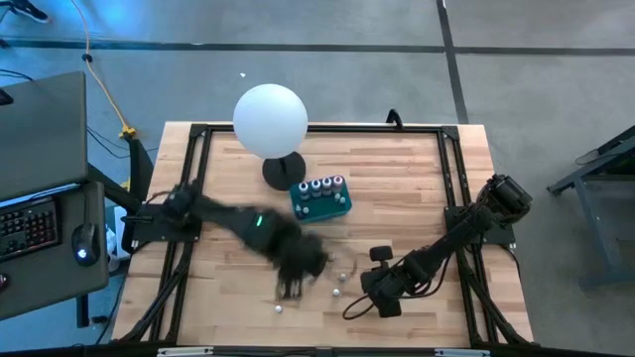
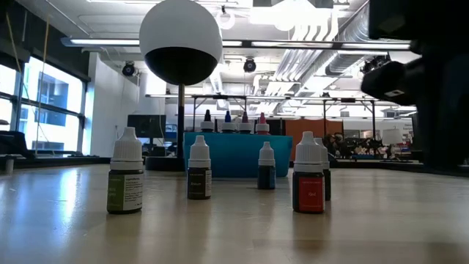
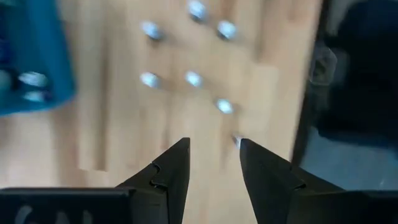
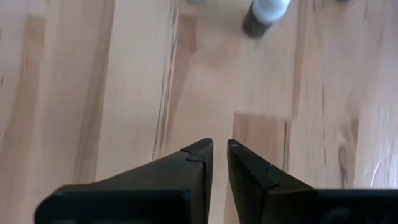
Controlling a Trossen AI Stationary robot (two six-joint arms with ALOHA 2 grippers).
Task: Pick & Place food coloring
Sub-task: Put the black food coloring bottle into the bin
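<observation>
Several small food coloring bottles with white caps stand loose on the wooden table (image 1: 417,169), such as one green-labelled (image 2: 126,173) and one red (image 2: 308,176). The left wrist view shows their caps from above (image 3: 194,79). More tiny bottles with coloured tops (image 2: 262,119) stand in the teal tray (image 1: 320,201). My left gripper (image 3: 212,149) hovers open above the table beside the loose bottles, holding nothing; its arm (image 1: 298,260) is blurred. My right gripper (image 4: 219,149) is shut over bare wood, with one bottle (image 4: 268,11) ahead of it.
A white globe lamp (image 1: 270,119) on a dark round base stands at the table's far side, just left of the tray. A black frame (image 1: 198,149) runs around the table. A desk with a keyboard (image 1: 30,223) stands off to the left.
</observation>
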